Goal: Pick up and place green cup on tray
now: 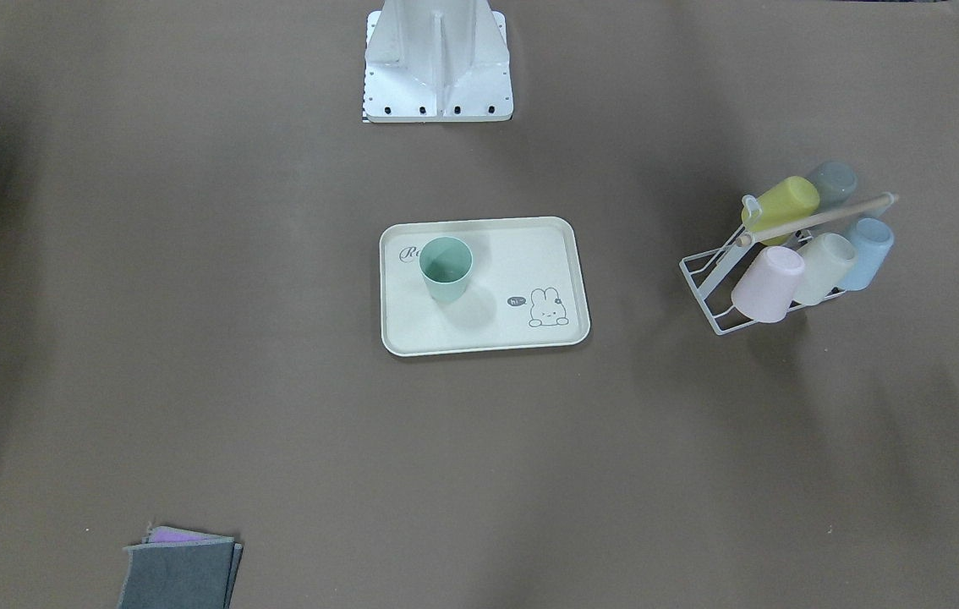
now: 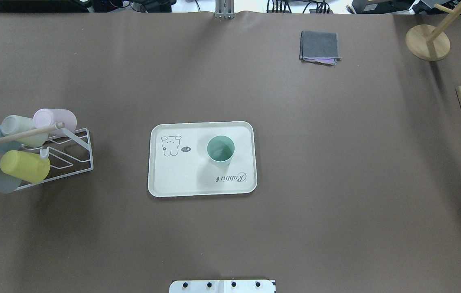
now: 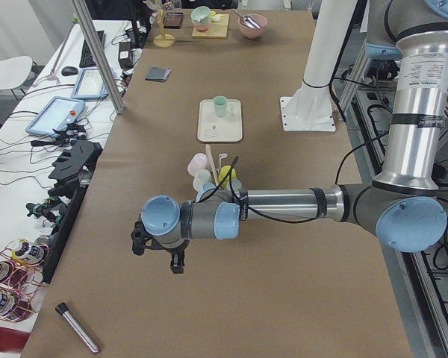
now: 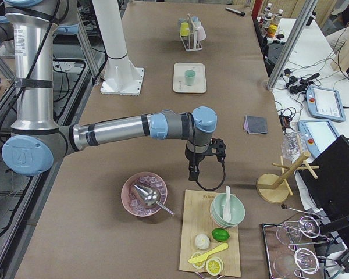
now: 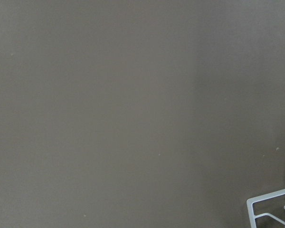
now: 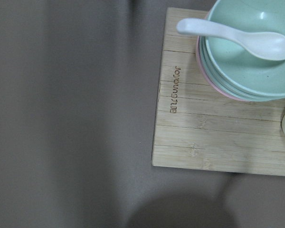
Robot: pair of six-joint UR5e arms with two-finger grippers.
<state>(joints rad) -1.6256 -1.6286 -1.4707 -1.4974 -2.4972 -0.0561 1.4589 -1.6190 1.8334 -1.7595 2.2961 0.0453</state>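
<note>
The green cup (image 1: 446, 269) stands upright and open side up on the cream tray (image 1: 446, 328) at mid table, near the "Rabbit" script; the overhead view shows the cup (image 2: 220, 149) on the tray (image 2: 181, 179) too. No gripper touches it. My left gripper (image 3: 178, 262) hangs over bare table at the left end, far from the tray. My right gripper (image 4: 193, 174) hangs at the right end, beside the bamboo board. Both show only in the side views, and both are wide open.
A white wire rack (image 2: 77, 160) with several pastel cups stands on the robot's left of the tray. Folded grey cloths (image 2: 320, 47) lie at the far side. A bamboo board (image 6: 218, 128) with stacked bowls (image 6: 249, 52), a pink bowl (image 4: 144, 195) and a wooden stand (image 2: 427, 42) are on the right.
</note>
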